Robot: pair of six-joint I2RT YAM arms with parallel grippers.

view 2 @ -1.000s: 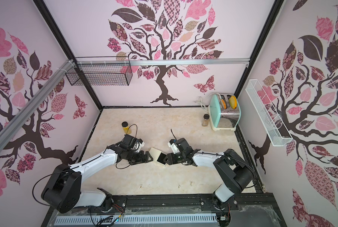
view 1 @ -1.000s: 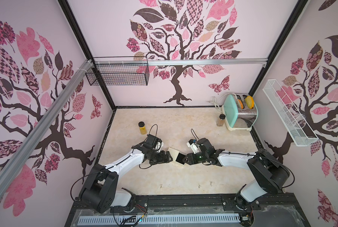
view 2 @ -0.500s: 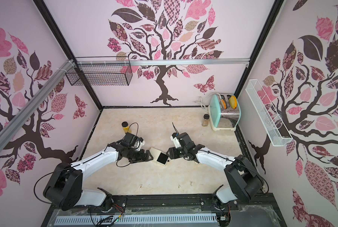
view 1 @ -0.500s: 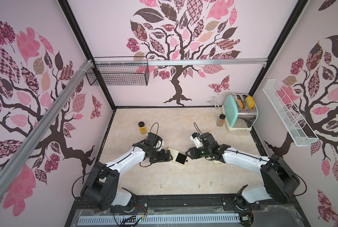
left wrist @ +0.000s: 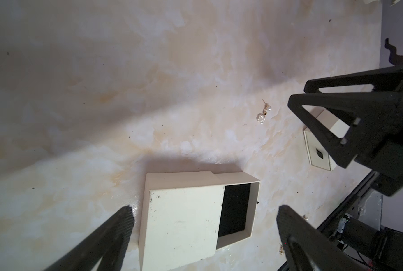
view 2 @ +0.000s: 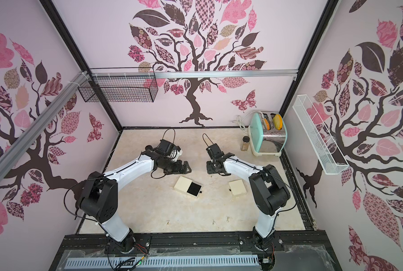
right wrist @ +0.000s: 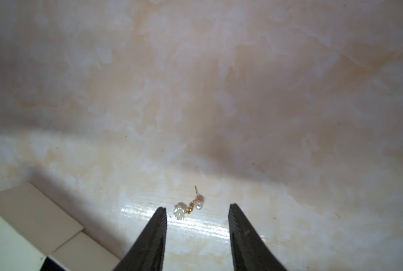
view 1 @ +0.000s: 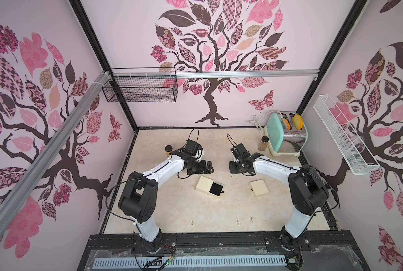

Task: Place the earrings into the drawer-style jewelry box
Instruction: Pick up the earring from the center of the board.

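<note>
The cream jewelry box (view 1: 204, 184) lies mid-table with its drawer (view 1: 215, 187) slid partway out, showing a black lining (left wrist: 235, 208). One pearl-and-gold earring (right wrist: 191, 207) lies on the table just ahead of my right gripper (right wrist: 197, 208), between the lines of its open fingertips and untouched. It also shows in the left wrist view as the earring (left wrist: 263, 115). My left gripper (left wrist: 204, 211) hangs wide open above and behind the box, holding nothing. In both top views three more earrings (view 1: 192, 223) (view 1: 238, 222) (view 2: 228, 219) lie near the front edge.
A second cream box (view 1: 258, 188) sits closed to the right of the first. A mint toaster (view 1: 286, 137) and a spice jar (view 1: 263, 143) stand at the back right. Another small jar (view 1: 168, 150) stands behind the left arm. Wire baskets (view 1: 140, 88) hang on the walls.
Both grippers have drawn back from the jewelry box toward the far side. The left has opened wider. The drawer now stands open, and the right gripper hovers by an earring.
</note>
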